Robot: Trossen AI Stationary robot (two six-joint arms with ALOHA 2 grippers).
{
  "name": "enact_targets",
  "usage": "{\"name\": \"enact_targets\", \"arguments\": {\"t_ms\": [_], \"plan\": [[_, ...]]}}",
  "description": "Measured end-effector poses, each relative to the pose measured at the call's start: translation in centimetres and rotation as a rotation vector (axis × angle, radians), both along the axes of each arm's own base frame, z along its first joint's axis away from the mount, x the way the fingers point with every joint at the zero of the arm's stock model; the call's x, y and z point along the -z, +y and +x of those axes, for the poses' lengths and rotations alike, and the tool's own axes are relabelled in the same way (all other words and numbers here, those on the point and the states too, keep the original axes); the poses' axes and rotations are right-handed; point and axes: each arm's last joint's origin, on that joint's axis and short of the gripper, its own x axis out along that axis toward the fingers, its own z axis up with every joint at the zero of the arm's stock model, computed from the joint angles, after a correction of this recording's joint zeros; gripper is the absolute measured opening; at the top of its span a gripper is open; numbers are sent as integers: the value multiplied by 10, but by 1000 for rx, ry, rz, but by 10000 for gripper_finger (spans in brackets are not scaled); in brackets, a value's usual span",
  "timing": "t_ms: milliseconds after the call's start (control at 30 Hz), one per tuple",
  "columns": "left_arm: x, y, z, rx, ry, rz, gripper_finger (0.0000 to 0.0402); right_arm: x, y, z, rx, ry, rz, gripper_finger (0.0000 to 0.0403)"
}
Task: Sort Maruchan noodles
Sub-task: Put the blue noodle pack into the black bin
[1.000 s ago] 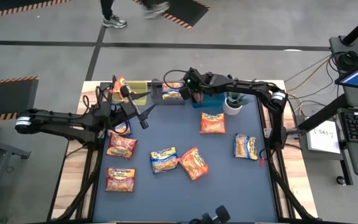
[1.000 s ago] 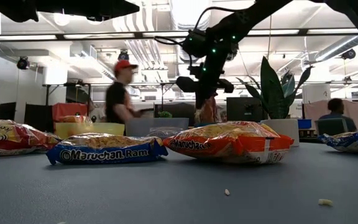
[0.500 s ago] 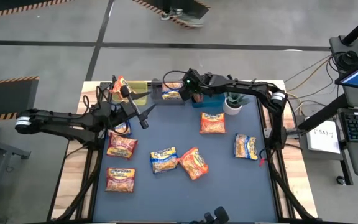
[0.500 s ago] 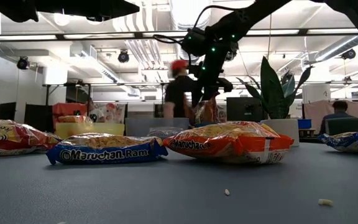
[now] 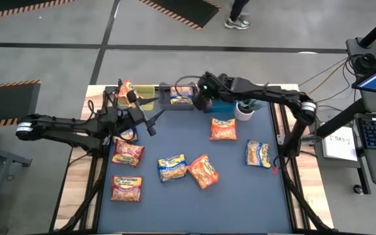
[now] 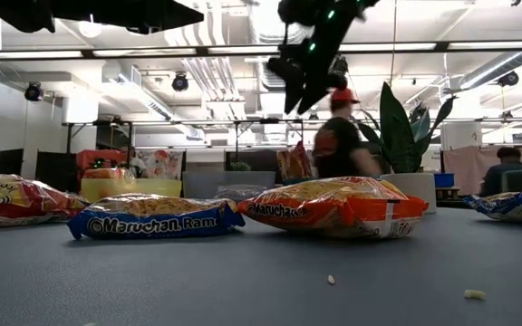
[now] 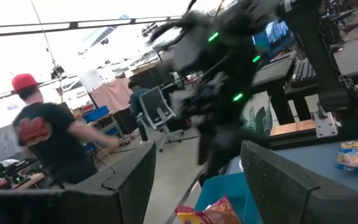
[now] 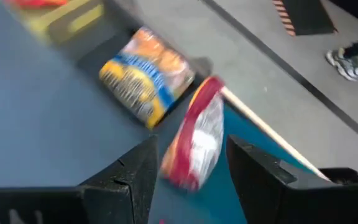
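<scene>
Several Maruchan packets lie flat on the blue table: orange ones point(image 5: 223, 129) point(image 5: 203, 171), yellow-and-blue ones point(image 5: 258, 154) point(image 5: 172, 168), red ones point(image 5: 128, 153) point(image 5: 126, 188). My right gripper point(image 5: 200, 103) is open and empty, high above the far bins point(image 6: 299, 95). Below it a red packet point(image 8: 194, 143) stands on edge in the blue bin point(image 5: 226, 104). A yellow-and-blue packet point(image 8: 145, 81) lies in the grey bin point(image 5: 178, 99). An orange packet point(image 5: 126, 88) sits in the yellow-green bin point(image 5: 143, 98). My left gripper point(image 5: 151, 124) is open and empty, above the table's far left.
A potted plant point(image 5: 245, 108) in a white pot stands beside the blue bin at the far right. Another yellow-and-blue packet point(image 5: 128, 134) lies partly under my left arm. A person point(image 6: 338, 145) walks past behind the table. The table's near middle is bare mat point(image 5: 240, 202).
My right gripper has let go of the red packet and risen up and sideways from the blue bin. The packet stays standing in the bin. A person has walked from left to right behind the table.
</scene>
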Motion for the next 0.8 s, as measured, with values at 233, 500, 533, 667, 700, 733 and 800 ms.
{"name": "enact_targets", "arguments": {"t_ms": [233, 500, 533, 667, 700, 733, 800], "plan": [[3, 0, 1, 7, 5, -46, 219, 3, 74, -30, -192, 4, -2, 174], [18, 5, 11, -128, 5, -209, 219, 40, 124, -69, -422, -176, -7, 167], [22, 5, 12, -158, 9, -250, 219, 44, 127, -74, -436, -199, -15, 166], [40, 8, 17, -273, 126, -449, 217, 50, 129, -92, -447, -279, -36, 168], [44, 8, 17, -298, 177, -500, 215, 51, 129, -96, -449, -293, -43, 169], [47, 8, 18, -328, 229, -554, 214, 50, 128, -99, -451, -311, -52, 169], [51, 8, 18, -410, 333, -660, 209, 49, 127, -106, -461, -340, -77, 168]]}}
